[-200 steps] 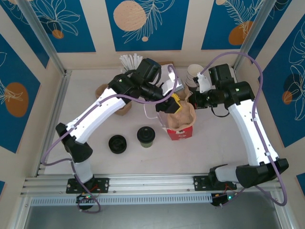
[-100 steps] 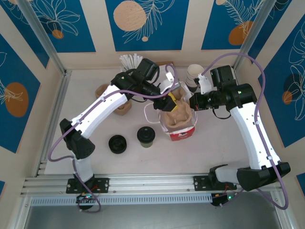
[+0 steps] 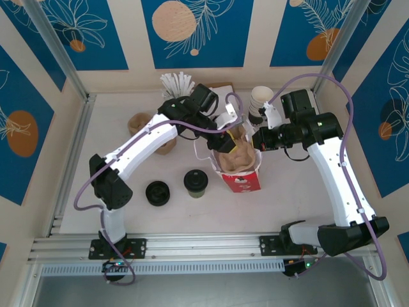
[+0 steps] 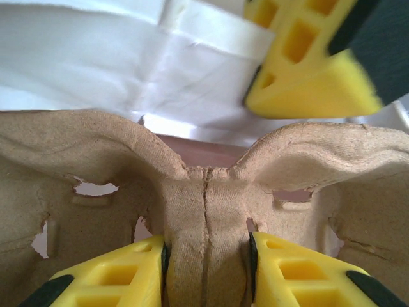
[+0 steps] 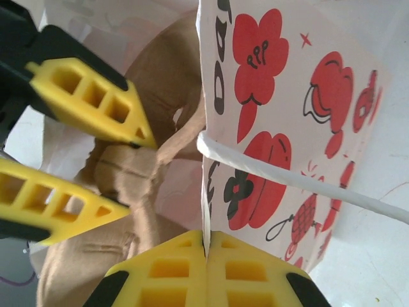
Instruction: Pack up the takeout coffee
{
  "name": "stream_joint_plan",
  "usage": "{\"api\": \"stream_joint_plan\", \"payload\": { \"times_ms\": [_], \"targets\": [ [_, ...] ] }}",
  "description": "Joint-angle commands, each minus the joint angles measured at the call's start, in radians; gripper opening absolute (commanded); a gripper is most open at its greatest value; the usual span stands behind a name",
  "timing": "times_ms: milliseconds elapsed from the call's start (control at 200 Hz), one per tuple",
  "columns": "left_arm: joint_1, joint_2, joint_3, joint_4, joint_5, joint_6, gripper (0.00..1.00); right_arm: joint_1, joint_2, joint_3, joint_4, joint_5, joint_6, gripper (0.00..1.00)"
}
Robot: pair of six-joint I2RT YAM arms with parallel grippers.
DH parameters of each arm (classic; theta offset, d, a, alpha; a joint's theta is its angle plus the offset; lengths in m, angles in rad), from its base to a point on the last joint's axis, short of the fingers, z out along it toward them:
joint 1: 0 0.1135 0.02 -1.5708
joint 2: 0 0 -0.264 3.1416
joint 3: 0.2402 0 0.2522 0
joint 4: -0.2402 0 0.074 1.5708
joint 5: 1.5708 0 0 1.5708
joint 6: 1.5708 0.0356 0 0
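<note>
The takeout coffee (image 3: pixel 195 181), an olive-green cup with a black lid, stands on the table left of the red-and-white paper bag (image 3: pixel 243 176), untouched. A brown pulp cup carrier (image 3: pixel 238 157) sits in the bag's open mouth. My left gripper (image 3: pixel 225 142) is shut on the carrier's central ridge (image 4: pixel 206 217), with the left gripper (image 4: pixel 206 272) squeezing it from both sides. My right gripper (image 3: pixel 259 139) pinches the bag's right rim; the right gripper (image 5: pixel 206 252) is shut on the paper edge of the bag (image 5: pixel 287 121). The carrier (image 5: pixel 128 179) shows inside.
A low black disc (image 3: pixel 157 192) lies left of the coffee. A stack of white cups (image 3: pixel 261 99) and a holder of white straws (image 3: pixel 176 82) stand at the back. Another brown cup (image 3: pixel 137 121) carrier sits back left. The bag's white handle (image 5: pixel 300 182) loops outside.
My left arm has lowered the carrier deeper into the bag. The bag has shifted slightly. The right gripper keeps its hold on the rim.
</note>
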Motion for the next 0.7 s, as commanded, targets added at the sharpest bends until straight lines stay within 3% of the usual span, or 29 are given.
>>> {"api": "stream_joint_plan", "payload": {
  "times_ms": [0, 325, 695],
  "targets": [
    [0.008, 0.019, -0.018, -0.017, -0.033, 0.060, 0.33, 0.004, -0.007, -0.004, -0.024, -0.051, -0.010, 0.00],
    [0.004, 0.027, -0.058, 0.047, -0.074, 0.073, 0.33, 0.004, 0.005, -0.023, -0.019, -0.090, 0.010, 0.00],
    [-0.011, -0.067, -0.114, 0.103, 0.001, 0.006, 0.33, -0.026, 0.013, -0.024, -0.004, -0.203, 0.148, 0.00]
  ]
}}
